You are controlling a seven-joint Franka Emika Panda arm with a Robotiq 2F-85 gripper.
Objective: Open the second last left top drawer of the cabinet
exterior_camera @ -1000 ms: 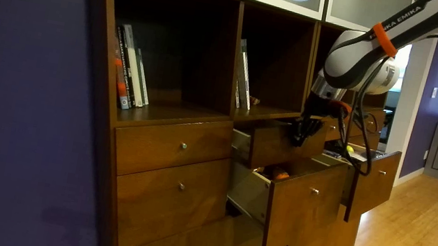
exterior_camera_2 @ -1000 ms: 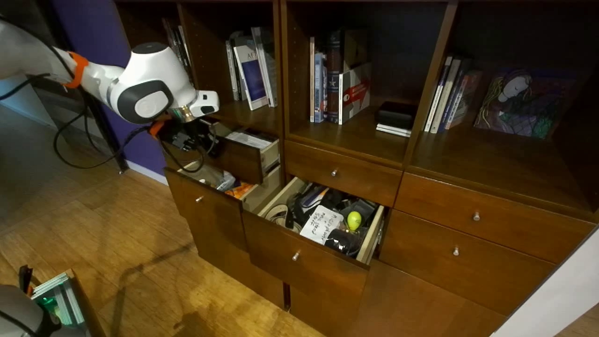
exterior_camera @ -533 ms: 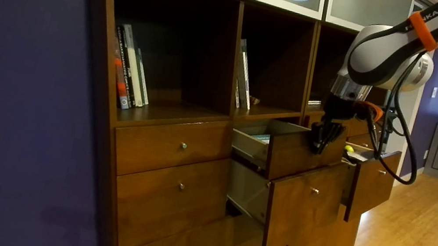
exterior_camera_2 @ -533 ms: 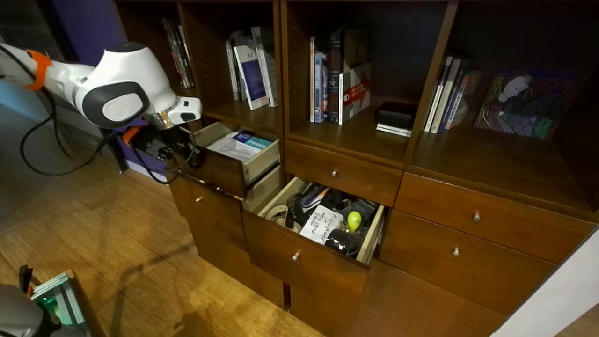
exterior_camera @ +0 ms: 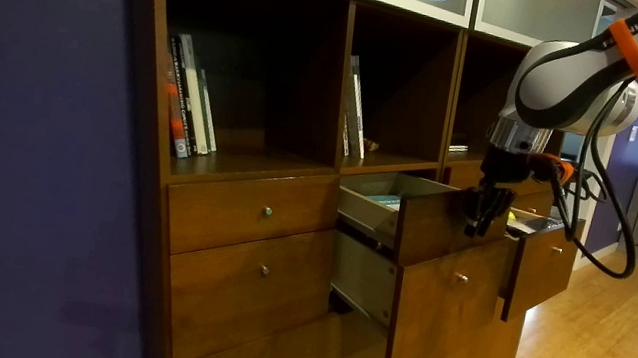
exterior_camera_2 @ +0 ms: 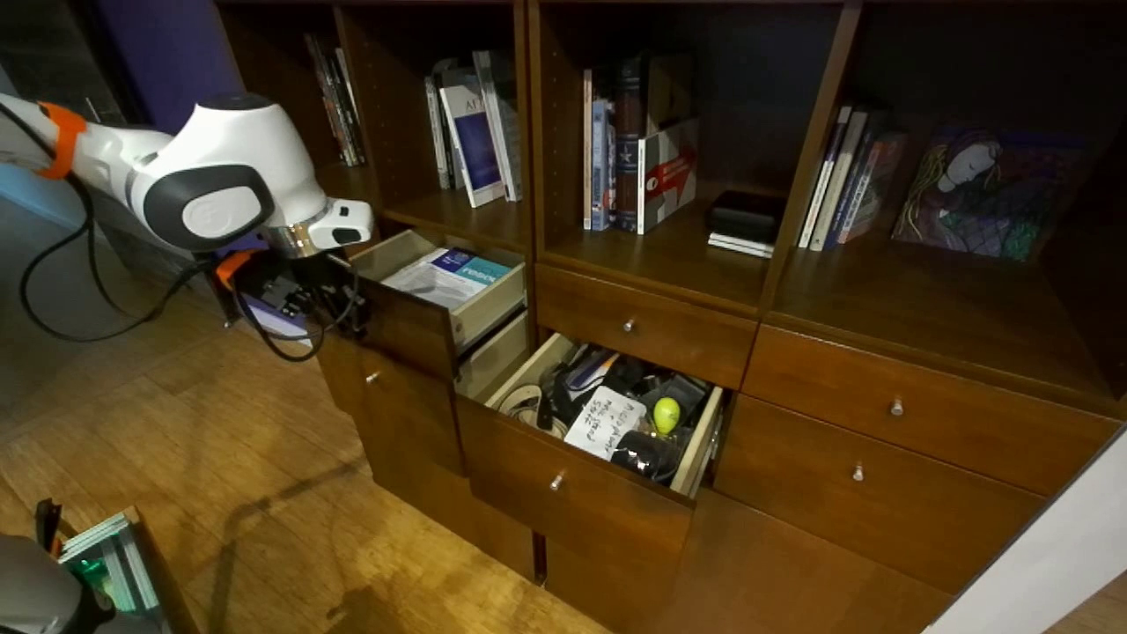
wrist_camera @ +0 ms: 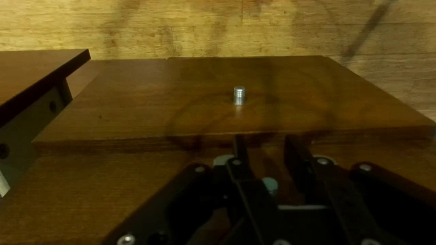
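The shallow drawer stands pulled out of the reddish-brown cabinet. Its flat front shows in both exterior views and in the wrist view. Papers and a blue-green booklet lie inside it. My gripper is at the outer face of this front, pointing down, and also shows in an exterior view. In the wrist view the fingers are spread apart. The drawer's small round knob sits between them, close to the left finger and clear of the right. The gripper hides this knob in both exterior views.
Directly below, a deeper drawer is open, its knob jutting outward. Beside it another deep drawer is open, full of clutter. Books stand in the cubbies. A box is on the floor. Cables hang from the arm.
The shallow drawer has slid farther out of the cabinet, uncovering its papers. My gripper has moved outward with it and is slightly lower. The deeper drawer below has shifted slightly outward.
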